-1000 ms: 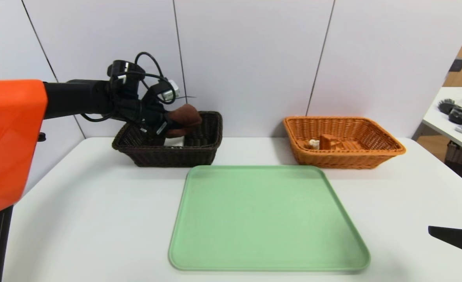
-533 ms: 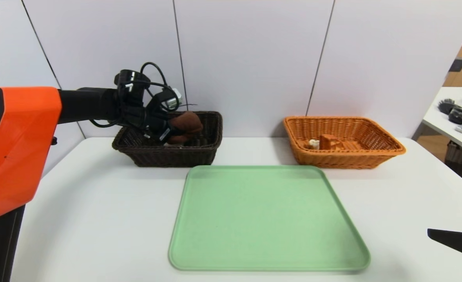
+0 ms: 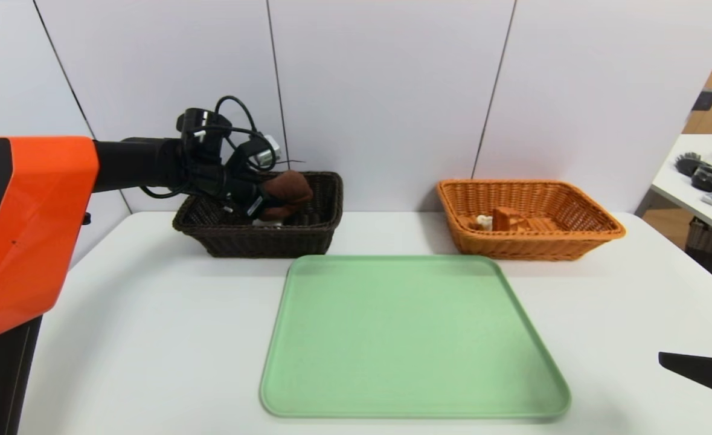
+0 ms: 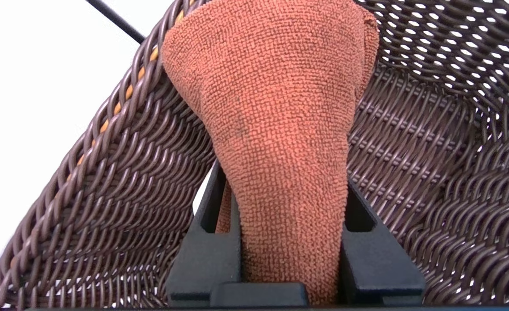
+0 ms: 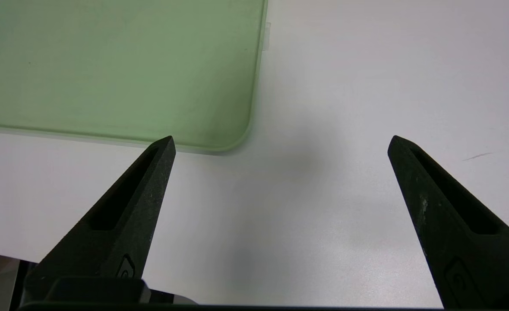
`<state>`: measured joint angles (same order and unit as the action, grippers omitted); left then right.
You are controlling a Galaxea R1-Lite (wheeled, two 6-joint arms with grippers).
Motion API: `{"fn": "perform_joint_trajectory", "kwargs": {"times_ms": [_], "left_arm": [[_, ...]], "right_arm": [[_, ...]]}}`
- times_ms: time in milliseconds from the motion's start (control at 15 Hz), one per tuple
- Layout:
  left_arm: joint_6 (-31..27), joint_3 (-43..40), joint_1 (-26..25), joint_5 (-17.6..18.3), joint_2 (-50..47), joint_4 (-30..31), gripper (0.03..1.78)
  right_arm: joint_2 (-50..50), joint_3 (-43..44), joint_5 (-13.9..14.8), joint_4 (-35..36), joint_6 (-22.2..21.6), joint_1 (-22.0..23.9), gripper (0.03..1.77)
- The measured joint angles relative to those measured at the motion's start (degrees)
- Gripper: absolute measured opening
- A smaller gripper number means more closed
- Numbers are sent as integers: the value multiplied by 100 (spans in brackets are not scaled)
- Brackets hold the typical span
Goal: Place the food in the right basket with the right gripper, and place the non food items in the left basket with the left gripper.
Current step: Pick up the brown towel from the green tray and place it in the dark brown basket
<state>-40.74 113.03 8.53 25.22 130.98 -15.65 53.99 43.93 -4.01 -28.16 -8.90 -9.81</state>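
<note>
So the left gripper (image 3: 265, 202) is pinching the brown towel (image 3: 286, 188) w/ both fingers, hanging over the dark left basket (image 3: 259, 238) at about 10 o'clock from the green tray (image 3: 413, 338). Food (image 3: 506, 220) sits in the right basket (image 3: 528, 244) at 1 o'clock, and the right gripper (image 5: 280, 144) is parked at 4 o'clock above the table (image 3: 120, 338), fingers spread wide.

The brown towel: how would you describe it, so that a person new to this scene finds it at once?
Look at the dark brown left basket at the table's far left. Over it, the left end effector grips a rolled brown towel. It is soft terry cloth, unlike the small white block lying in the basket.
</note>
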Motion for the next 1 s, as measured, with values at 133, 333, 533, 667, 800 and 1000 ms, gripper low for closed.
{"fn": "perform_joint_trajectory", "kwargs": {"times_ms": [133, 333, 533, 667, 800, 1000], "left_arm": [[111, 1, 0, -1, 0, 13, 80], [127, 1, 0, 2, -20, 17, 108], [141, 1, 0, 10, -79, 20, 129], [238, 1, 0, 21, -154, 22, 138], [400, 1, -2, 21, -283, 20, 145], [686, 1, -35, 13, -575, 2, 153]], "right_arm": [[5, -4, 2, 0, -2, 0, 170], [5, -9, 2, 0, -2, 0, 170], [-6, -15, 7, -4, -11, 0, 170], [-20, -15, 10, -4, -9, 0, 170], [-39, -15, 10, -4, -11, 0, 170], [-85, -11, 10, -1, -2, 0, 170]]}}
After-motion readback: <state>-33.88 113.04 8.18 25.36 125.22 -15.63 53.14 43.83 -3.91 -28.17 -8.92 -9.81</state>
